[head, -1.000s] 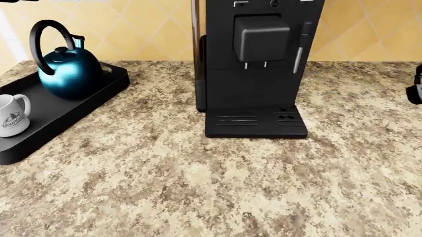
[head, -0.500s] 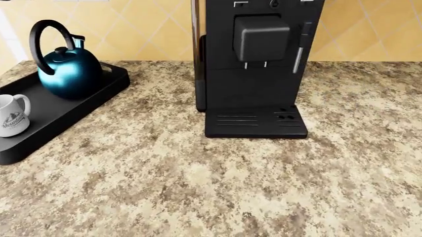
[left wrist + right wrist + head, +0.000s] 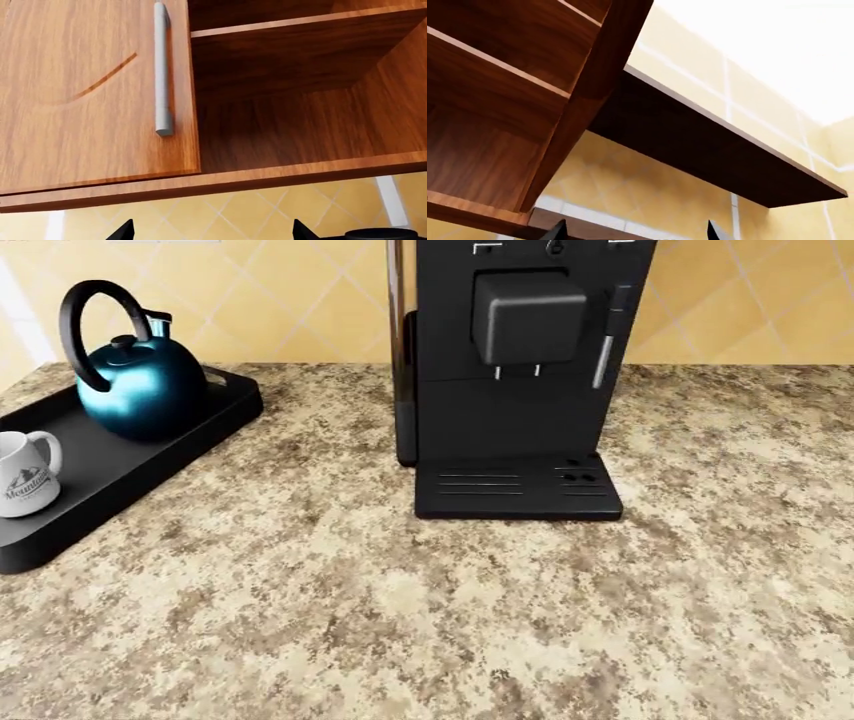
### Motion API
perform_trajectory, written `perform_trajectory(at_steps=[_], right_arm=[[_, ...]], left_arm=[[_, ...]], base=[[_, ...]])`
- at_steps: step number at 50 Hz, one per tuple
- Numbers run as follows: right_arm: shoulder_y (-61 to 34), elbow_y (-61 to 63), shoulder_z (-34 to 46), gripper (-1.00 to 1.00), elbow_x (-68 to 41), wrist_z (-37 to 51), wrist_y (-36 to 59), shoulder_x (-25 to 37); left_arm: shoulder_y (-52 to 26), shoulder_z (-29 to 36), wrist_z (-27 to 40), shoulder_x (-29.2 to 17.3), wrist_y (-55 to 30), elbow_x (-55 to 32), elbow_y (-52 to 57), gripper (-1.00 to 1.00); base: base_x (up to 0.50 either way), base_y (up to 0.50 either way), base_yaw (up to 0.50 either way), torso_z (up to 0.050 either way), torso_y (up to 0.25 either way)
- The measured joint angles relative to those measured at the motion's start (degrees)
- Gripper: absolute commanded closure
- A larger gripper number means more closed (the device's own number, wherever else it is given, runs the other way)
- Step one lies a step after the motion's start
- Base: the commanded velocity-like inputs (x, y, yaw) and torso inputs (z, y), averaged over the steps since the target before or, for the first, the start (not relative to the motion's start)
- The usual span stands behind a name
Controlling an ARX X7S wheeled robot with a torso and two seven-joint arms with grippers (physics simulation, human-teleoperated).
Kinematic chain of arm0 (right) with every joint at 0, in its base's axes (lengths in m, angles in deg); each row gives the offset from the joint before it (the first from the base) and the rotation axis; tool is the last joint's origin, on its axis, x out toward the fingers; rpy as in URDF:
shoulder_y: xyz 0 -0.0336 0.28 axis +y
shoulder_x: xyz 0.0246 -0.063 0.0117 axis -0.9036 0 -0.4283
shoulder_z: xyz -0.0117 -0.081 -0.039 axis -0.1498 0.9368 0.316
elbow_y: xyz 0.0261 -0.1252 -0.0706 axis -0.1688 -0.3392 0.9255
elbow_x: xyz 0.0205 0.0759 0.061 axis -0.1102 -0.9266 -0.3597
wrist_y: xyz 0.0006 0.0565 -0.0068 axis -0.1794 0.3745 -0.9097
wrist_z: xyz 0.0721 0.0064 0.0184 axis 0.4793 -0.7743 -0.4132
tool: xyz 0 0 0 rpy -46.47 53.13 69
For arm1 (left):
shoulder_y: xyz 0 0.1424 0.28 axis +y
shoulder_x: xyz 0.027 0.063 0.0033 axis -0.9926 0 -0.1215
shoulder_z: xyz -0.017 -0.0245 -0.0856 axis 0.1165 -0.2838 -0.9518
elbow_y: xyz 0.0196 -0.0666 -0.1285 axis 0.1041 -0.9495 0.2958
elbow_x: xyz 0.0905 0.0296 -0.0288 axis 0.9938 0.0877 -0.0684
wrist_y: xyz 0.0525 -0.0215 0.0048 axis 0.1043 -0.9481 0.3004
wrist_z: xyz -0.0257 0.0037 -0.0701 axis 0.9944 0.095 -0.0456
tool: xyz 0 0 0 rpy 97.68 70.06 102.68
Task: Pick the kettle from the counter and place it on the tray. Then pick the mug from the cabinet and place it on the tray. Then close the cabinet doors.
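Observation:
The teal kettle (image 3: 140,385) and the white mug (image 3: 24,473) both stand on the black tray (image 3: 200,430) at the counter's (image 3: 400,610) left. Neither gripper shows in the head view. In the left wrist view my left gripper (image 3: 210,235) is open and empty below the wooden cabinet (image 3: 300,165). Its left door (image 3: 80,100), with a grey bar handle (image 3: 162,70), covers the left half, while the right half shows a bare shelf (image 3: 300,25). My right gripper (image 3: 635,232) is open and empty under the cabinet's open inside (image 3: 487,100).
A tall black coffee machine (image 3: 521,370) stands at the counter's back middle against the yellow tiled wall (image 3: 307,310). In the right wrist view a long dark wooden panel (image 3: 714,150) runs out from the cabinet's side; I cannot tell whether it is a door.
Earlier the right gripper showed at the head view's right edge; it has since left that view. Kettle, mug and tray have not moved.

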Motion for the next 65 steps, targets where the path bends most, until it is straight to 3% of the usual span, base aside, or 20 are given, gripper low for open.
perform_trajectory(at_steps=[18, 30, 44, 65], right_arm=[[-1.2, -5.0, 15.1, -1.00, 33.1, -19.7, -9.6, 2.5], [-12.2, -12.8, 35.2, -1.00, 47.2, -25.2, -17.2, -0.3], [-22.0, -14.6, 54.2, -1.00, 50.4, -28.2, -25.2, -7.2], [-24.2, -27.6, 65.1, -1.00, 59.6, -32.6, -36.0, -18.6]], left_arm=[[0.1, -0.2, 0.3, -0.9, 0.1, -0.9, 0.1, -1.00], [0.1, -0.4, 0.9, -1.5, 0.1, -1.8, 0.4, -1.00], [1.8, -1.7, 0.3, -2.4, 1.0, -1.4, 0.3, -1.00], [5.9, -3.8, -1.8, -3.6, 2.8, 0.6, 0.3, -1.00]], base=[[0.00, 0.00, 0.00, 0.000, 0.000], [0.00, 0.00, 0.00, 0.000, 0.000], [0.00, 0.00, 0.00, 0.005, -0.003], [0.00, 0.00, 0.00, 0.002, -0.002]])
